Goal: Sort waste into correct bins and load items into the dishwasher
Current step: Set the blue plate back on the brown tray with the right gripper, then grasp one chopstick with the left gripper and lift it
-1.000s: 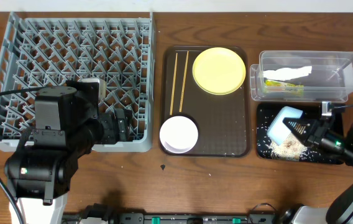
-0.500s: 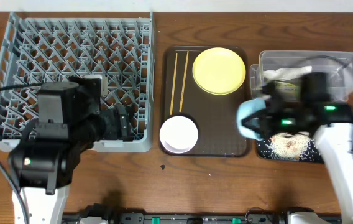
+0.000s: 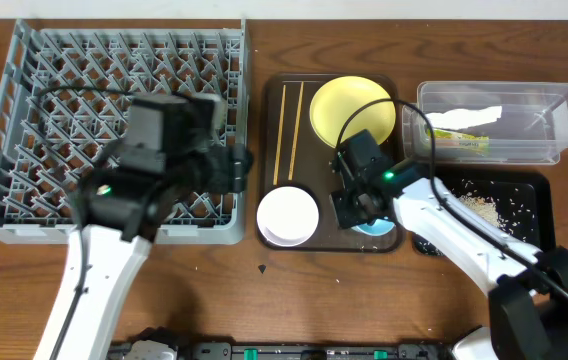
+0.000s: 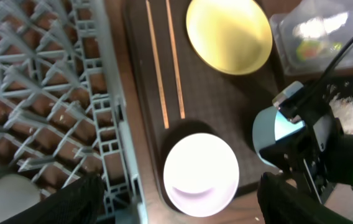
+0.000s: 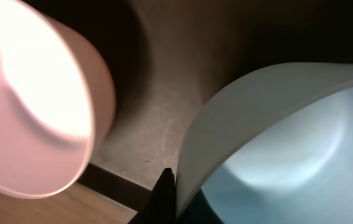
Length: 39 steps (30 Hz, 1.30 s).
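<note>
My right gripper (image 3: 356,205) is shut on the rim of the light blue bowl (image 3: 376,228), which sits low over the front right corner of the brown tray. In the right wrist view its dark fingertips (image 5: 164,186) pinch the bowl's wall (image 5: 238,124). My left gripper (image 3: 239,165) hangs open at the right edge of the grey dish rack (image 3: 24,120). In the left wrist view that gripper (image 4: 183,208) frames the white bowl (image 4: 201,174). The yellow plate (image 3: 349,110) and chopsticks (image 3: 286,130) lie on the tray. A small white cup (image 4: 2,199) sits in the rack.
The brown serving tray (image 3: 364,170) lies between the rack and the bins. The clear tub (image 3: 554,110) at the back right holds a white paper strip (image 3: 474,115) and a wrapper (image 3: 459,143). In front of it the black tray (image 3: 529,215) holds scattered crumbs (image 3: 474,195).
My right arm carried the blue bowl from the black tray leftward to the brown tray, leaving crumbs behind. My left arm swung back and right to the rack's right edge.
</note>
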Each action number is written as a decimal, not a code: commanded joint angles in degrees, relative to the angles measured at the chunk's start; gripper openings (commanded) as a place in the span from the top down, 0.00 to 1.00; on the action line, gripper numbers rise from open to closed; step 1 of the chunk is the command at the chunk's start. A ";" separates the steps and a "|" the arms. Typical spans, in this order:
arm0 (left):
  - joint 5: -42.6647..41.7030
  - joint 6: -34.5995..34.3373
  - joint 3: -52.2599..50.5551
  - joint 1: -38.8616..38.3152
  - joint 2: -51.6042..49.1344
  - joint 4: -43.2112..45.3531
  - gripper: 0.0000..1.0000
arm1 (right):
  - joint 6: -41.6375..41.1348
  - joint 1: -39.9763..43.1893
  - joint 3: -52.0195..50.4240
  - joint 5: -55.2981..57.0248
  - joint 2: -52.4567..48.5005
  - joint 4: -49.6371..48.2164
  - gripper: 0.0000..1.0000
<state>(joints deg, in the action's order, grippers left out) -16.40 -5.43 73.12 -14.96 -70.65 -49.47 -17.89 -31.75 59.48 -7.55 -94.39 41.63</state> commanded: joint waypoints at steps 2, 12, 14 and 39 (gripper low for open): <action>6.58 1.16 0.24 -5.01 -5.55 4.22 0.20 | -4.31 1.25 0.24 1.20 0.66 0.50 0.59; 8.13 1.11 0.24 -8.70 -17.79 14.67 0.25 | -1.07 13.60 2.80 -9.31 17.62 1.03 0.51; 8.17 1.11 0.24 -9.31 -21.11 17.49 0.27 | -2.36 16.72 2.80 -9.38 20.98 1.22 0.51; 14.01 -3.58 0.24 -13.90 -48.35 35.15 0.58 | -3.30 20.37 2.69 -9.46 26.12 5.95 0.59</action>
<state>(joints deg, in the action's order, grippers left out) -1.17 -7.18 73.17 -28.97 -116.75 -14.55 -20.62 -11.05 61.87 -16.56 -68.07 47.51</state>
